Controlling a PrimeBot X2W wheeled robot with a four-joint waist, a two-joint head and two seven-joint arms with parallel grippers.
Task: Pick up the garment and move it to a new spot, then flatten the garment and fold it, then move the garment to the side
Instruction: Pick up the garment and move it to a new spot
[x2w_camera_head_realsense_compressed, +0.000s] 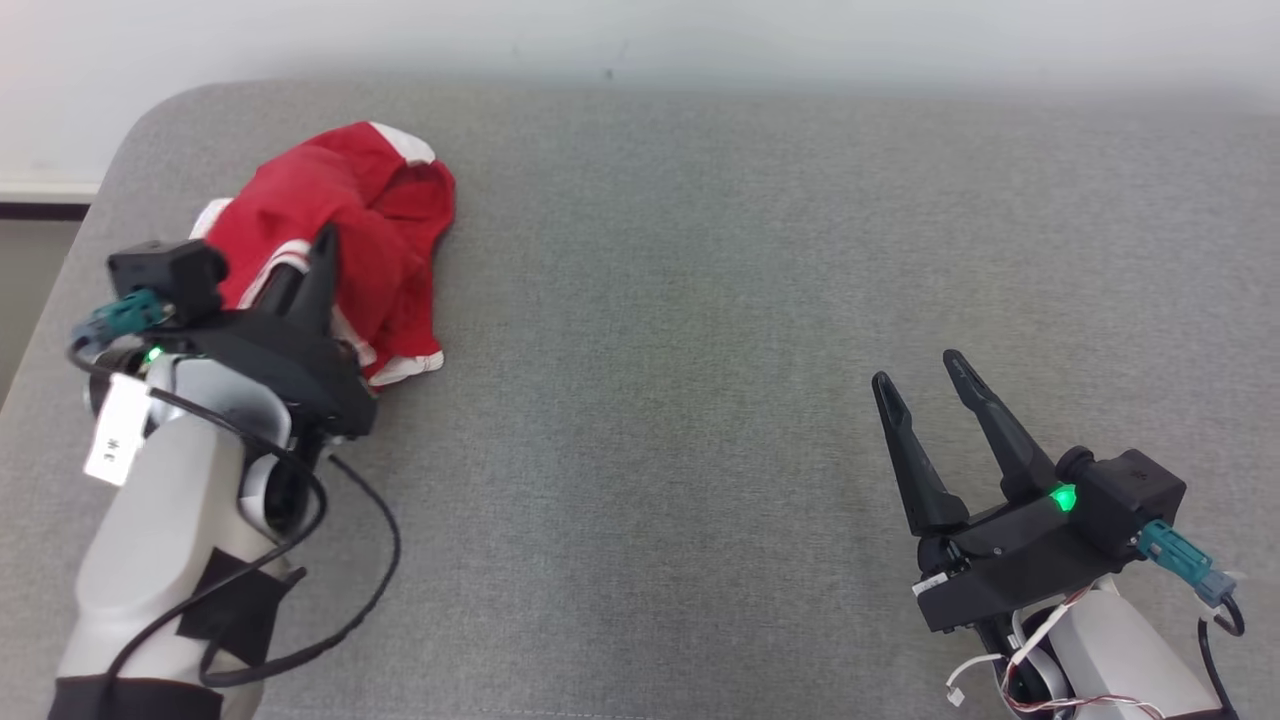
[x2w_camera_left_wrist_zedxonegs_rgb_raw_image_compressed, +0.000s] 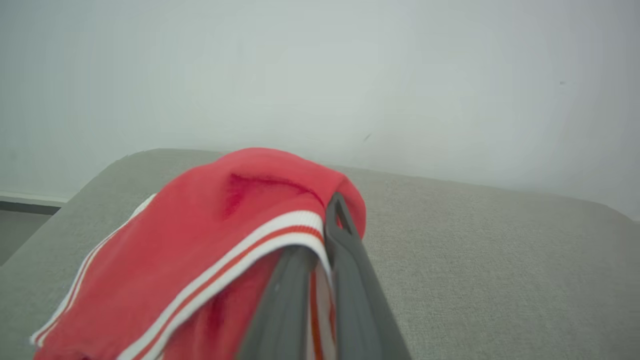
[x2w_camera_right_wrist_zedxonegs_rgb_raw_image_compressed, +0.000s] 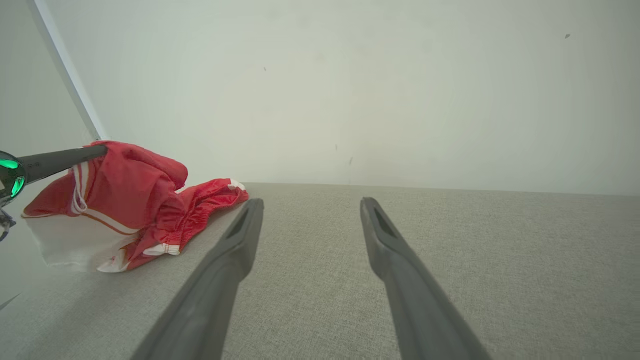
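A red garment (x2w_camera_head_realsense_compressed: 370, 230) with white striped trim lies bunched at the far left of the grey surface (x2w_camera_head_realsense_compressed: 720, 300). My left gripper (x2w_camera_head_realsense_compressed: 310, 262) is shut on the garment's near edge. In the left wrist view the garment (x2w_camera_left_wrist_zedxonegs_rgb_raw_image_compressed: 200, 250) drapes over the fingers (x2w_camera_left_wrist_zedxonegs_rgb_raw_image_compressed: 345, 260), which press together on the striped hem. The right wrist view has the garment (x2w_camera_right_wrist_zedxonegs_rgb_raw_image_compressed: 125, 200) lifted at its left part, with a tail resting on the surface. My right gripper (x2w_camera_head_realsense_compressed: 920, 375) hovers open at the lower right, nothing between its fingers (x2w_camera_right_wrist_zedxonegs_rgb_raw_image_compressed: 395, 250).
The grey padded surface (x2w_camera_right_wrist_zedxonegs_rgb_raw_image_compressed: 450, 260) ends at a pale wall (x2w_camera_head_realsense_compressed: 640, 40) behind. Its rounded left corner (x2w_camera_head_realsense_compressed: 150, 120) drops to a floor with a dark baseboard (x2w_camera_head_realsense_compressed: 40, 210). A black cable (x2w_camera_head_realsense_compressed: 370, 560) loops from my left forearm.
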